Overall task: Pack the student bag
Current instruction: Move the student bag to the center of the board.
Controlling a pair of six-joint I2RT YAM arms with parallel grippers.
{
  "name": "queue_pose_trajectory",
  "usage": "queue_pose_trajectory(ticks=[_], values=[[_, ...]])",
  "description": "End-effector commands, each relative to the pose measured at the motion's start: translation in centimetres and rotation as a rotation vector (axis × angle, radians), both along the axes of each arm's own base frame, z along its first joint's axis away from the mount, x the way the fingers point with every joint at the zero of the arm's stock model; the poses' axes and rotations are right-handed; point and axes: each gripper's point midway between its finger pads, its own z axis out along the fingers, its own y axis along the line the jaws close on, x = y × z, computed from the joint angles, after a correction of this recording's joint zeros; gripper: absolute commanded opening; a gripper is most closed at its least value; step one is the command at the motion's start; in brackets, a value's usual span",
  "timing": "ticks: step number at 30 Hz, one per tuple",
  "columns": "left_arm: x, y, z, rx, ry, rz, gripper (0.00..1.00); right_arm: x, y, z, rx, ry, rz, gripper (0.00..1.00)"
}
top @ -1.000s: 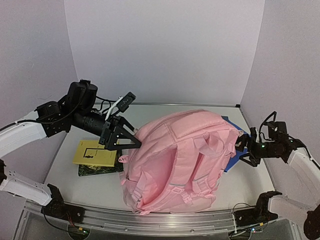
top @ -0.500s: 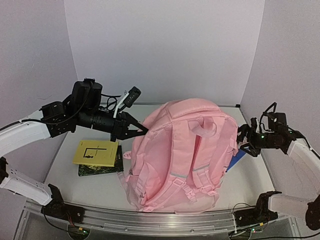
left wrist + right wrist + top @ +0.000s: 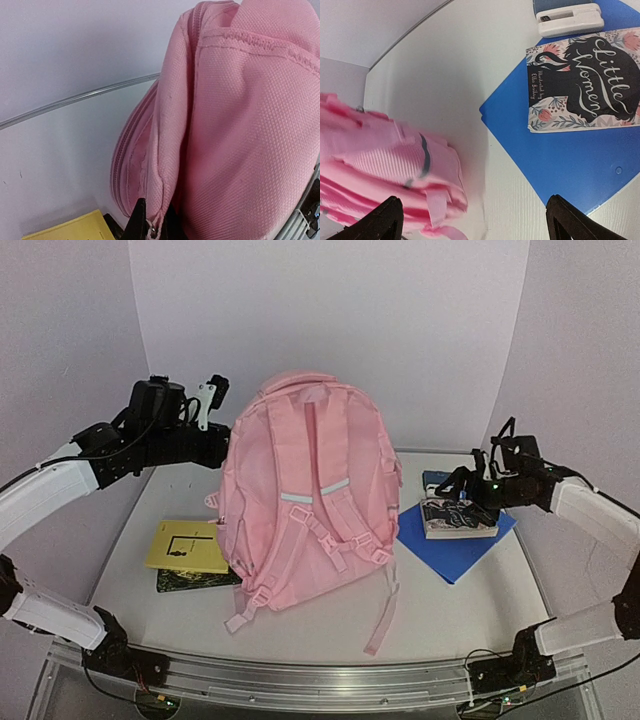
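Left claw point(image 3: 220, 448) is being pressed together on a fabric fold of the student bag point(image 3: 300, 490), which is being held upright at frame centre. Right claw point(image 3: 462, 492) is being held spread wide at the right, near the book point(image 3: 457, 521) on the blue folder point(image 3: 455, 552).

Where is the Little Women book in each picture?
Top external: the Little Women book lies right of centre, on the blue folder.
Left wrist: not in it.
Right wrist: upper right, on the same folder.
Shared landmark: the pink backpack shows in all three views.
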Motion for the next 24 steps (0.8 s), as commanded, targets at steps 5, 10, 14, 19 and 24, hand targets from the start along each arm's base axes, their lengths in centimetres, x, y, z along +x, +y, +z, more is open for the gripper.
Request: queue_pose_trajectory(ticks=[5, 10, 14, 19, 24], values=[[1.5, 2.0, 9.4, -0.197, -0.174, 0.159, 0.0, 3.9, 5.1, 6.8, -0.016, -0.229, 0.005, 0.98], [-0.3, -2.9, 6.9, -0.233, -0.077, -0.111, 0.0, 2.2, 9.4, 10.9, 0.054, -0.356, 0.086, 0.98], [-1.3, -6.1, 5.5, -0.258, -0.025, -0.272, 0.0, -0.4, 12.8, 13.0, 0.149, -0.425, 0.151, 0.95], [-2.4, -9.7, 5.5, -0.292, -0.04, -0.36, 0.0, -3.4, 17.4, 11.9, 0.257, -0.376, 0.197, 0.84], [-1.8, -11.2, 5.8, -0.381, -0.028, -0.334, 0.0, -5.8, 22.1, 10.7, 0.327, -0.317, 0.208, 0.73]])
